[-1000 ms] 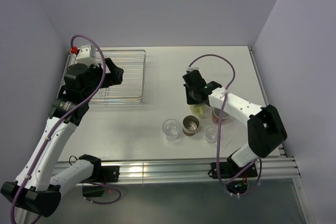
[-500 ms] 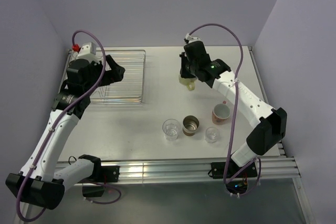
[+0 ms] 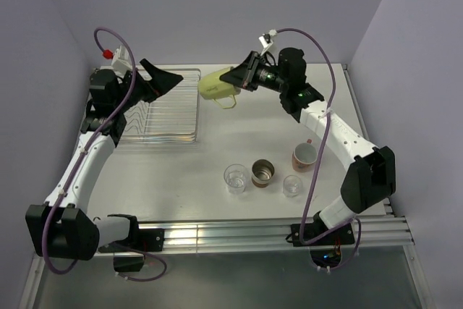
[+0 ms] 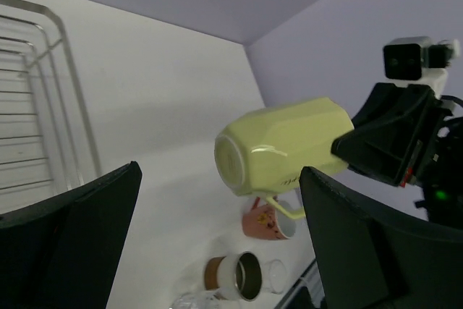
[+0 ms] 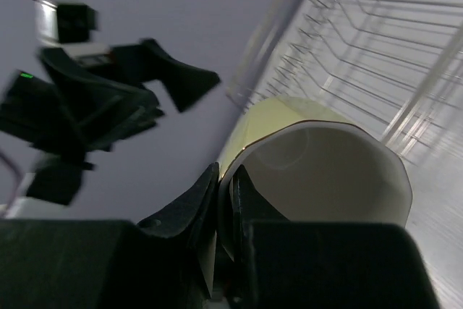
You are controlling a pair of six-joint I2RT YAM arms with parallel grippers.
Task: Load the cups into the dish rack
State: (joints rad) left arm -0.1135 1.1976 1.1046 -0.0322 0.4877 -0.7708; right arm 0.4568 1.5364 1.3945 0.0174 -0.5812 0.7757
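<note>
My right gripper (image 3: 239, 77) is shut on the rim of the pale yellow mug (image 3: 217, 85). It holds the mug on its side in the air, just right of the wire dish rack (image 3: 189, 99). In the right wrist view the fingers (image 5: 199, 208) pinch the mug's wall (image 5: 318, 164). My left gripper (image 3: 165, 77) is open and empty above the rack's back edge, facing the mug (image 4: 282, 142). On the table stand the salmon-pink mug (image 3: 304, 155), the brown metallic cup (image 3: 262, 173) and two clear tumblers (image 3: 235, 177) (image 3: 291, 185).
The rack (image 4: 43, 106) holds no cups. The walls close in on the left, back and right. A metal rail (image 3: 217, 233) runs along the table's near edge. The left arm (image 5: 108, 99) shows beyond the mug in the right wrist view.
My right gripper lifted the yellow mug from among the other cups, carried it up and left toward the rack, and tipped it sideways. My left gripper moved sideways and turned toward it.
</note>
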